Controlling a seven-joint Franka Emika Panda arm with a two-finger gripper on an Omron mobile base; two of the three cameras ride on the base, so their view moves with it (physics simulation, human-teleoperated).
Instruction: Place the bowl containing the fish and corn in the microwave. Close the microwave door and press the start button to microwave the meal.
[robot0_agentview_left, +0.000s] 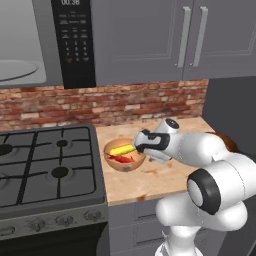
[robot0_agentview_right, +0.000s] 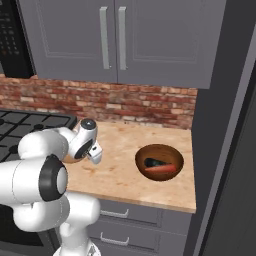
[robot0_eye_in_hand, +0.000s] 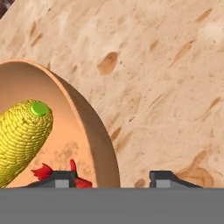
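Observation:
The orange-tan bowl (robot0_agentview_left: 123, 165) sits on the wooden counter just right of the stove, holding the yellow corn (robot0_agentview_left: 122, 149) and the red fish (robot0_agentview_left: 119, 159). My gripper (robot0_agentview_left: 138, 148) hangs over the bowl's right rim. In the hand view the gripper (robot0_eye_in_hand: 113, 178) straddles the bowl (robot0_eye_in_hand: 87, 118) wall, one fingertip (robot0_eye_in_hand: 59, 178) inside by the fish (robot0_eye_in_hand: 46, 171) and corn (robot0_eye_in_hand: 22, 135), the other outside over the counter. The jaws stand apart, with a gap on each side of the rim. The microwave (robot0_agentview_left: 30, 45) hangs open at upper left, cavity and turntable showing; its door is out of view.
A black gas stove (robot0_agentview_left: 45, 160) lies left of the bowl. A darker brown bowl (robot0_agentview_right: 159, 162) with food sits at the counter's right end, by a tall grey wall. Grey cabinets (robot0_agentview_right: 115, 40) hang above the brick backsplash. The microwave keypad (robot0_agentview_left: 75, 42) is right of the cavity.

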